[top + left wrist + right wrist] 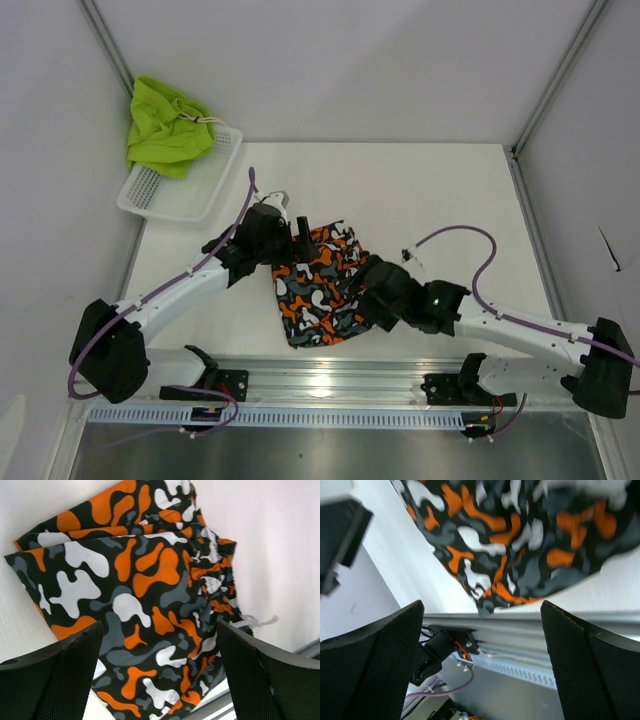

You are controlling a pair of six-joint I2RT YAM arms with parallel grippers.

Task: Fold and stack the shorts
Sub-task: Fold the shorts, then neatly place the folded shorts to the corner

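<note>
The camo shorts lie folded on the white table near its front edge, orange, black, grey and white. They fill the left wrist view, waistband to the right with a white drawstring trailing off. My left gripper hovers at their far edge, open, with nothing between its fingers. My right gripper sits at their right edge, open and empty, with the shorts' hem above it in that view. The lime green shorts lie bunched in the basket.
A white mesh basket stands at the table's far left corner. A metal rail with the arm mounts runs along the near edge, just below the camo shorts. Frame posts rise at the back left and right.
</note>
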